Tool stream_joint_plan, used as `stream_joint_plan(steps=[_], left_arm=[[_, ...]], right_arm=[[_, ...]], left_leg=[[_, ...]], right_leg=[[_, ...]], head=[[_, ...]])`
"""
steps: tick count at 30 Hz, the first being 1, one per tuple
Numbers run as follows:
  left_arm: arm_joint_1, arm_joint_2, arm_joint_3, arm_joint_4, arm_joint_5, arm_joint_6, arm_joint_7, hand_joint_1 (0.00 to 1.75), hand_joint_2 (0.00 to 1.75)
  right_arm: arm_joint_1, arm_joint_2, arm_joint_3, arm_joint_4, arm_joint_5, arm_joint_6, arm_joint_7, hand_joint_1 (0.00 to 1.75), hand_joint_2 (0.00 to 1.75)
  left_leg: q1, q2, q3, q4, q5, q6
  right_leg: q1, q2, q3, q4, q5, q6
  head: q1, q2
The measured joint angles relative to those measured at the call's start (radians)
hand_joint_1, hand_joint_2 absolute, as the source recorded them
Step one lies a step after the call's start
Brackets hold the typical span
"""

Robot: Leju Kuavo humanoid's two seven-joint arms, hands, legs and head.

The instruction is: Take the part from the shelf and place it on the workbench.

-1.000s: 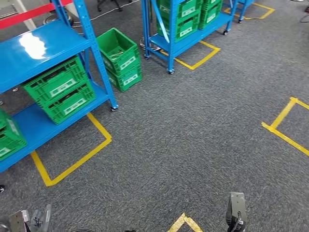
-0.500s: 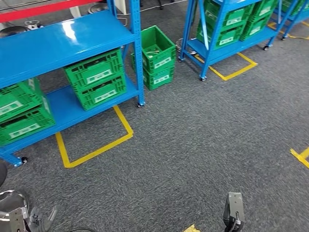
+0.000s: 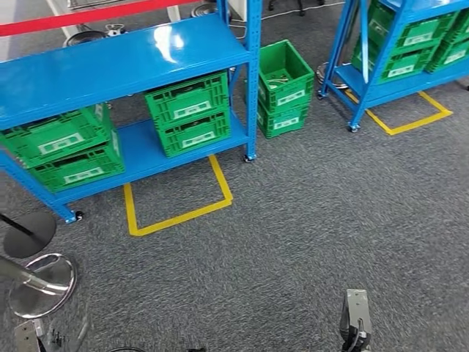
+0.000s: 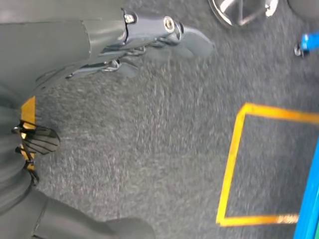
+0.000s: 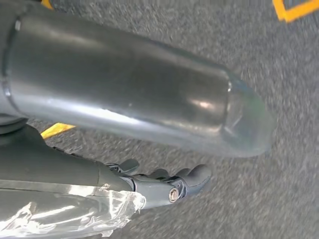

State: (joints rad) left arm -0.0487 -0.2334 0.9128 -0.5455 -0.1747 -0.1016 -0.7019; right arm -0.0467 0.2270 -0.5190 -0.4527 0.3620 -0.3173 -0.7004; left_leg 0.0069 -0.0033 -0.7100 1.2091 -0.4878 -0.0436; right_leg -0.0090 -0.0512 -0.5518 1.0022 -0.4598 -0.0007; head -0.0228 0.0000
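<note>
Grey carpet [image 3: 310, 220] with yellow tape [image 3: 176, 213], blue shelf [image 3: 127, 66], green crates [image 3: 190, 114]; both hands' fingers extended, empty.

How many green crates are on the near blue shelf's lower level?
4, in two stacks of two: left stack, middle stack. Others may be hidden beyond the frame's left edge.

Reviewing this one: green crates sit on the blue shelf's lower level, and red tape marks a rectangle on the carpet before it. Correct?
Not quite: the tape is yellow, not red, as the head view shows. The green crates do sit on the blue shelf's lower level.
</note>
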Motion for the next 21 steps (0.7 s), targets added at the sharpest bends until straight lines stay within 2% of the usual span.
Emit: stream_joint_plan(steps=[1, 3, 4, 5, 6, 7, 8, 9, 11, 12, 13, 14, 15, 16, 18, 19, 20, 21], left_arm=[[0.0, 0.001, 0.0, 0.0, -0.001, 0.0, 0.0, 0.0, 1.75], [-0.004, 0.002, 0.0, 0.0, -0.004, 0.0, 0.0, 0.0, 1.75], [-0.005, 0.002, -0.001, 0.0, -0.005, 0.0, 0.0, 0.0, 1.75], [-0.006, 0.002, -0.001, 0.0, -0.006, 0.0, 0.0, 0.0, 1.75], [-0.005, 0.002, -0.001, 0.0, -0.006, 0.0, 0.0, 0.0, 1.75], [-0.004, 0.001, 0.0, 0.0, -0.007, 0.0, 0.0, 0.0, 1.75], [-0.003, 0.001, 0.0, 0.0, -0.007, 0.0, 0.0, 0.0, 1.75], [-0.004, 0.0, 0.0, 0.0, -0.008, 0.0, 0.0, 0.0, 1.75], [-0.008, 0.001, 0.0, 0.0, -0.008, 0.0, 0.0, 0.0, 1.75], [-0.01, 0.001, 0.0, 0.0, -0.008, 0.0, 0.0, 0.0, 1.75], [-0.009, 0.001, 0.0, 0.0, -0.008, 0.0, 0.0, 0.0, 1.75], [-0.008, 0.001, 0.0, 0.001, -0.009, 0.0, 0.0, 0.0, 1.75], [-0.006, 0.001, 0.0, 0.001, -0.009, 0.0, 0.0, 0.0, 1.75], [-0.006, 0.001, 0.0, 0.002, -0.01, 0.0, 0.0, 0.0, 1.75], [-0.007, 0.002, 0.0, 0.002, -0.01, 0.0, 0.0, 0.0, 1.75], [-0.008, 0.002, 0.0, 0.002, -0.01, 0.0, 0.0, 0.0, 1.75], [-0.008, 0.003, 0.0, 0.002, -0.011, 0.0, -0.001, 0.0, 1.75], [-0.006, 0.004, 0.0, 0.002, -0.011, 0.0, -0.001, 0.0, 1.75]], right_arm=[[-0.001, 0.0, 0.0, 0.0, 0.0, 0.005, 0.0, 0.0, 0.0], [-0.003, -0.001, 0.001, 0.0, -0.001, 0.012, 0.0, 0.0, 0.0], [-0.003, -0.001, 0.002, 0.0, -0.001, 0.013, 0.0, 0.0, 0.0], [-0.004, -0.001, 0.003, 0.0, -0.002, 0.014, 0.0, 0.0, 0.0], [-0.004, -0.002, 0.005, 0.0, -0.002, 0.014, 0.0, 0.0, 0.0], [-0.005, -0.002, 0.007, 0.0, -0.003, 0.014, 0.0, 0.0, 0.0], [-0.006, -0.002, 0.009, 0.0, -0.004, 0.015, 0.0, 0.0, 0.0], [-0.006, -0.002, 0.011, 0.0, -0.004, 0.016, 0.0, 0.0, 0.0], [-0.003, -0.003, 0.014, 0.001, -0.006, 0.021, -0.001, 0.0, 0.0], [-0.001, -0.004, 0.015, 0.001, -0.006, 0.024, 0.0, 0.0, 0.0], [0.001, -0.004, 0.016, 0.002, -0.007, 0.025, 0.0, 0.0, 0.0], [0.002, -0.005, 0.016, 0.002, -0.007, 0.026, 0.0, 0.0, 0.0], [0.001, -0.005, 0.017, 0.003, -0.007, 0.026, 0.0, 0.0, 0.0], [0.001, -0.006, 0.018, 0.003, -0.007, 0.027, 0.0, 0.0, 0.0], [0.0, -0.007, 0.022, 0.003, -0.008, 0.028, 0.0, 0.0, 0.0], [0.0, -0.008, 0.024, 0.004, -0.008, 0.028, 0.0, 0.0, 0.0], [0.001, -0.008, 0.026, 0.004, -0.009, 0.03, 0.0, 0.0, 0.0], [0.002, -0.008, 0.028, 0.004, -0.011, 0.033, 0.0, 0.0, 0.0]], left_leg=[[0.0, 0.016, 0.038, -0.069, 0.036, 0.0], [-0.006, 0.064, 0.104, -0.192, 0.076, 0.007], [-0.009, 0.078, 0.119, -0.222, 0.08, 0.013], [-0.012, 0.078, 0.12, -0.23, 0.077, 0.02], [-0.01, 0.064, 0.118, -0.23, 0.079, 0.027], [-0.009, 0.053, 0.118, -0.231, 0.079, 0.033], [-0.006, 0.041, 0.118, -0.232, 0.081, 0.039], [-0.003, 0.029, 0.117, -0.233, 0.082, 0.045], [-0.001, 0.005, 0.116, -0.233, 0.084, 0.054], [-0.001, -0.009, 0.115, -0.233, 0.084, 0.056], [-0.001, -0.024, 0.115, -0.232, 0.084, 0.057], [-0.001, -0.039, 0.116, -0.232, 0.085, 0.056], [0.0, -0.055, 0.117, -0.231, 0.085, 0.055], [0.002, -0.07, 0.118, -0.23, 0.085, 0.053], [0.002, -0.098, 0.115, -0.225, 0.086, 0.044], [0.003, -0.111, 0.109, -0.223, 0.088, 0.037], [0.003, -0.123, 0.103, -0.222, 0.091, 0.03], [0.005, -0.136, 0.098, -0.223, 0.096, 0.023]], right_leg=[[0.0, -0.012, 0.003, 0.0, -0.002, 0.003], [0.008, -0.032, 0.008, 0.001, -0.009, 0.012], [0.012, -0.041, 0.011, 0.001, -0.011, 0.016], [0.016, -0.051, 0.014, 0.0, -0.013, 0.02], [0.016, -0.061, 0.017, -0.002, -0.015, 0.024], [0.014, -0.06, 0.019, 0.0, -0.02, 0.029], [0.012, -0.044, 0.014, 0.014, -0.033, 0.035], [0.01, -0.02, 0.0, 0.048, -0.055, 0.04], [0.007, 0.032, -0.057, 0.175, -0.12, 0.045], [0.007, 0.042, -0.09, 0.243, -0.146, 0.045], [0.007, 0.046, -0.114, 0.287, -0.157, 0.044], [0.007, 0.049, -0.12, 0.293, -0.147, 0.043], [0.006, 0.053, -0.107, 0.259, -0.118, 0.041], [0.003, 0.065, -0.079, 0.194, -0.079, 0.041], [-0.008, 0.124, -0.022, 0.068, -0.026, 0.044], [-0.012, 0.147, -0.007, 0.035, -0.019, 0.046], [-0.014, 0.158, -0.002, 0.025, -0.021, 0.045], [-0.013, 0.149, -0.002, 0.025, -0.02, 0.041]], head=[[0.0, 0.0], [0.0, 0.0], [0.0, 0.0], [0.001, 0.0], [0.002, 0.0], [0.003, 0.0], [0.004, 0.0], [0.006, 0.0], [0.011, 0.0], [0.012, 0.0], [0.012, 0.0], [0.012, 0.0], [0.012, 0.0], [0.012, 0.0], [0.012, 0.0], [0.012, 0.0], [0.012, 0.0], [0.012, 0.0]])
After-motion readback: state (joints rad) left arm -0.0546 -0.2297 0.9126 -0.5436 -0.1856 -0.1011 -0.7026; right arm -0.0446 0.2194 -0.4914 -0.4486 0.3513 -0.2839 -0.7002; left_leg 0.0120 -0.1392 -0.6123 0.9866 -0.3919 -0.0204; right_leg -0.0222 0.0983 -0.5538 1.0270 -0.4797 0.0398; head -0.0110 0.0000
